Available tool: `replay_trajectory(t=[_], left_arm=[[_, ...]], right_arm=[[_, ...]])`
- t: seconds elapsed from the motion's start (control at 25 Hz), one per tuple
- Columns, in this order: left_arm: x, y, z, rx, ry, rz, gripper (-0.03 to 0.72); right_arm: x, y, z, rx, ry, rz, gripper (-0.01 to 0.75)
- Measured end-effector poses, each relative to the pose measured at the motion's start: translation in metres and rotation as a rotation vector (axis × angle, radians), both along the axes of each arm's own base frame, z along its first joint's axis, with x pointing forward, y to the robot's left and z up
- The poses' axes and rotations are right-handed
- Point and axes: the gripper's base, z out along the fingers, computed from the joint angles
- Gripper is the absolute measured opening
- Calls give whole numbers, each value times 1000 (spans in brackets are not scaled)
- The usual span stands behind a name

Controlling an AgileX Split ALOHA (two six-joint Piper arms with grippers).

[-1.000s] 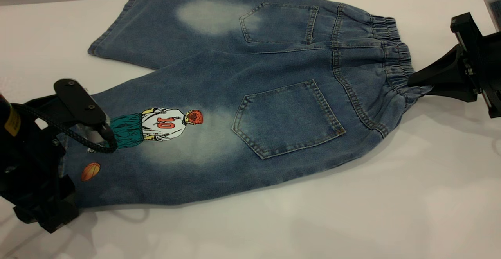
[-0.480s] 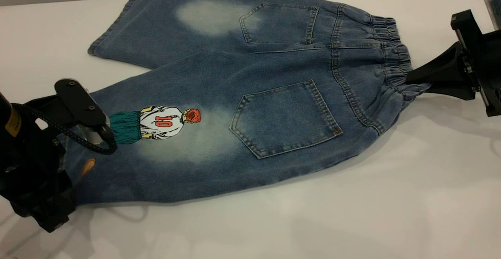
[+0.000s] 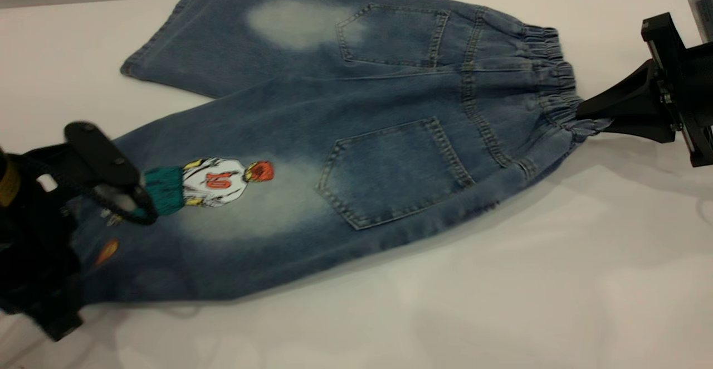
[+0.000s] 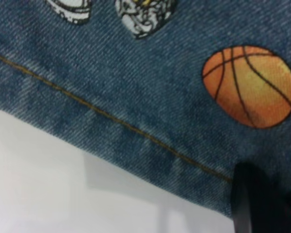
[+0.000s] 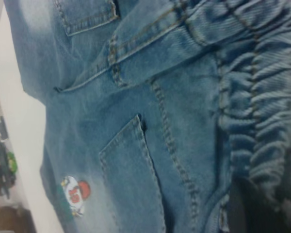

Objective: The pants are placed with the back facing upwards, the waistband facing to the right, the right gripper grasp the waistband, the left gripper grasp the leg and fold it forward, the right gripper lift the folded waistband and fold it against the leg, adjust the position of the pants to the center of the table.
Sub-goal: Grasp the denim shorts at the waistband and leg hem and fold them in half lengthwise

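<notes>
The pants (image 3: 356,101) lie back up on the white table (image 3: 501,302), with the elastic waistband (image 3: 548,73) to the right. My right gripper (image 3: 585,117) pinches the near corner of the waistband with its pointed fingers shut. My left gripper (image 3: 92,229) is at the far left, shut on the hem of the printed leg (image 3: 234,213), beside the player print (image 3: 214,182). In the left wrist view one black finger (image 4: 254,204) lies on the denim hem near the orange ball (image 4: 250,86). The right wrist view shows the gathered waistband (image 5: 262,107) and a pocket (image 5: 131,179).
The plain leg (image 3: 223,40) stretches toward the table's far edge. Bare white tabletop runs along the near side and to the right under the right arm. A pale object (image 3: 703,1) shows at the upper right corner.
The pants have shifted slightly left. My left gripper has moved left with the hem, and the leg's near edge has lifted, so the ball print looks flattened. The right gripper keeps its hold.
</notes>
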Motion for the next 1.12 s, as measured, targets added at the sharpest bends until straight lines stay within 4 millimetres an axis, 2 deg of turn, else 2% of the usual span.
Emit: replay_trajectory(t=[0.32, 0.56, 0.68, 0.88, 0.96, 1.12], left_arm=[[3, 0, 34, 0, -105, -16, 39], [-4, -17, 49, -4, -135, -81, 39], [-11, -31, 50, -11, -133, -143, 39], [-22, -43, 61, -21, -131, -179, 39], [-22, -42, 71, -23, -168, -207, 39], [-18, -40, 101, -45, -317, -254, 39]], right_arm=[[-8, 3, 4, 47, 69, 21, 22], [-33, -19, 18, -17, 95, -82, 22], [-49, -30, 31, -37, 93, -143, 22], [-73, -23, 53, -31, 75, -138, 22], [-78, -21, 62, -37, 55, -143, 22], [-72, -20, 84, 16, -20, -182, 22]])
